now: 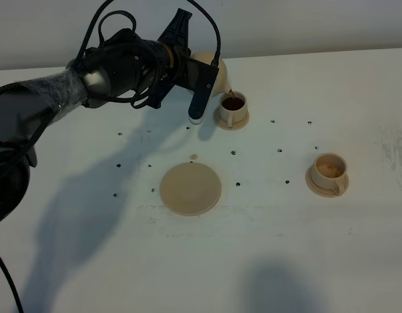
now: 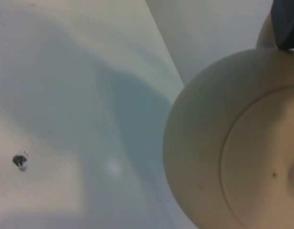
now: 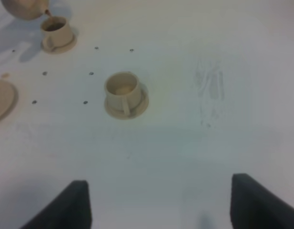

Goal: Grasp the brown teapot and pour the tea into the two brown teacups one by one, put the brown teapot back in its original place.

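One teacup (image 1: 232, 104) takes tea from the brown teapot (image 1: 217, 73), which we hold tilted just above it, our left gripper (image 1: 195, 72) pinched shut on its handle. We judge it rigid, slick, breakable, heavy with liquid; the loop handle suits gripping. Our right gripper (image 3: 158, 205) hangs spread, empty

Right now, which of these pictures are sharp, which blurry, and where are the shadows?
Exterior high view: sharp, with broad soft shadows across the table. Left wrist view: the teapot looms too close, blurred. Right wrist view: slightly soft, yet the nearer teacup reads clearly.
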Controlling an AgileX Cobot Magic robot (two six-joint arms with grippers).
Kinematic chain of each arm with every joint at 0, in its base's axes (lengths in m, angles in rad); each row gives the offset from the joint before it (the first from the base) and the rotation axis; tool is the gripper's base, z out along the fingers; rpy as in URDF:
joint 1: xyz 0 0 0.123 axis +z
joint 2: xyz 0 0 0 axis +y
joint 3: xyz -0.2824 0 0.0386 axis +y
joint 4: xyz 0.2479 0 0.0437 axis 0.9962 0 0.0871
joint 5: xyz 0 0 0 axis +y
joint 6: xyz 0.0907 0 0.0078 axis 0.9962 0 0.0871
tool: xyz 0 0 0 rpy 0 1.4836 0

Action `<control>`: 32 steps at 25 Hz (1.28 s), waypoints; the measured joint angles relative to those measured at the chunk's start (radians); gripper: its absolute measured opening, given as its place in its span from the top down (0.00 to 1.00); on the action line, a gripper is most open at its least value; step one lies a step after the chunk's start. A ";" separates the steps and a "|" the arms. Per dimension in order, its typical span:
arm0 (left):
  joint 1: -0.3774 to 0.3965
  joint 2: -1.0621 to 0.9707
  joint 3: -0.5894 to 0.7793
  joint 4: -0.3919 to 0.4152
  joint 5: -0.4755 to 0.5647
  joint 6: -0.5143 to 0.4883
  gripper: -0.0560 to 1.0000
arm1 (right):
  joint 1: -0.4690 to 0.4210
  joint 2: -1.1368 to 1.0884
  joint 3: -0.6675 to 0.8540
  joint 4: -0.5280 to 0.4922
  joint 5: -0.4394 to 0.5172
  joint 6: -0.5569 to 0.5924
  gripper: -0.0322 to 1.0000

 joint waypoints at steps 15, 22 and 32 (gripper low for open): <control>0.012 -0.001 0.000 -0.121 0.057 -0.133 0.86 | 0.000 0.000 0.000 0.000 0.000 0.000 0.39; 0.026 -0.047 0.000 -0.259 0.161 -0.159 0.86 | 0.000 0.000 0.000 0.000 0.000 0.000 0.39; 0.057 -0.170 0.000 -0.515 0.407 -0.236 0.86 | 0.000 0.000 0.000 0.001 0.000 0.000 0.39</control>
